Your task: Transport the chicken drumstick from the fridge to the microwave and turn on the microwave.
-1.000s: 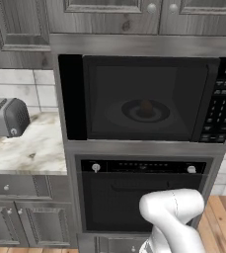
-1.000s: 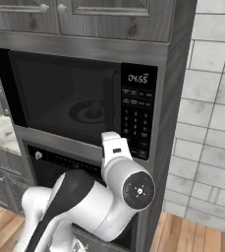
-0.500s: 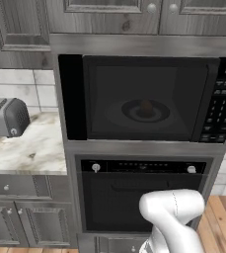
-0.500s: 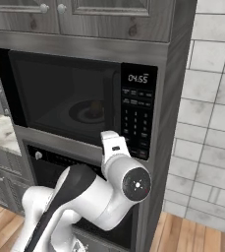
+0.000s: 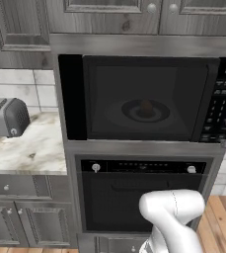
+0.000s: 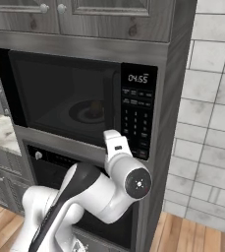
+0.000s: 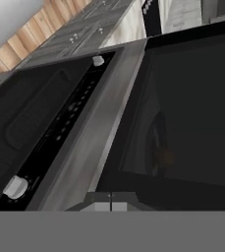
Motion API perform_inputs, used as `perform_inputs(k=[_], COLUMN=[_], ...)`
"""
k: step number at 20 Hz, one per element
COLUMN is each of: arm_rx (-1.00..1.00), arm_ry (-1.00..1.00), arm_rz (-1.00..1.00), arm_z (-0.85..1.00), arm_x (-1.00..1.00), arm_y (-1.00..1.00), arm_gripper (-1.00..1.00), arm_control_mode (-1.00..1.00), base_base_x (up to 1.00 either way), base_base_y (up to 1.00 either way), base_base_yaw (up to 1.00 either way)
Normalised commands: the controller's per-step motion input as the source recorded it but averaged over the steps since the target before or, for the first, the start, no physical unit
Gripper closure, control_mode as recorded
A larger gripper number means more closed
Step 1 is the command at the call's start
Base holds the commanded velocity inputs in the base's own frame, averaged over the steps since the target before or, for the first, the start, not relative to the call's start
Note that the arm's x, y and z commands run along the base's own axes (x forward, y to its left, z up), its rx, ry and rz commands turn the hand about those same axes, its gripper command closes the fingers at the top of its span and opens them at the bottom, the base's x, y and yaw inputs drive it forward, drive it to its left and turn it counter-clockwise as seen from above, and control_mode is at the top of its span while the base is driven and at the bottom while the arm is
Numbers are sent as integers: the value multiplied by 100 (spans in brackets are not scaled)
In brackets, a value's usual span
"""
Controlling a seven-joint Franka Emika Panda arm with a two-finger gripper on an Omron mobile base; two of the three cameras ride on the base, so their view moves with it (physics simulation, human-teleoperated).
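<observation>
The microwave (image 5: 139,99) is built in under grey cabinets, and its dark glass door is closed. Through the glass the chicken drumstick (image 5: 145,106) (image 6: 95,108) rests as a small brown lump on the round turntable. The black button panel (image 6: 136,120) is at the microwave's right side. My gripper (image 7: 111,203) is shut with nothing between its fingertips. It points at the steel strip under the microwave door, near the panel's lower corner. In the right base view the white hand (image 6: 115,146) reaches up to that spot. The fridge is out of view.
A black oven (image 5: 139,197) with two white knobs sits directly below the microwave. A grey toaster (image 5: 6,117) stands on the marble counter (image 5: 25,148) to the left. A white tiled wall (image 6: 207,123) runs to the right of the cabinet column.
The arm's elbow has shifted very slightly. The gripper stays shut but has moved further into the left base view.
</observation>
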Motion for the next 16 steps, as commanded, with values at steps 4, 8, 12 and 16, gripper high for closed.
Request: perform_inputs(k=[4,8,12,16], arm_rx=[0,0,0,0], arm_ry=[-2,-3,-5,-3], arm_rz=[0,0,0,0], arm_z=[-18,-12,-6,-2], arm_x=[24,18,11,9], arm_y=[0,0,-1,-9], arm_gripper=[100,100,100,100], arm_control_mode=[-100,-100,-100,-100], base_base_x=[0,0,0,0], base_base_y=[0,0,0,0], base_base_yaw=[0,0,0,0])
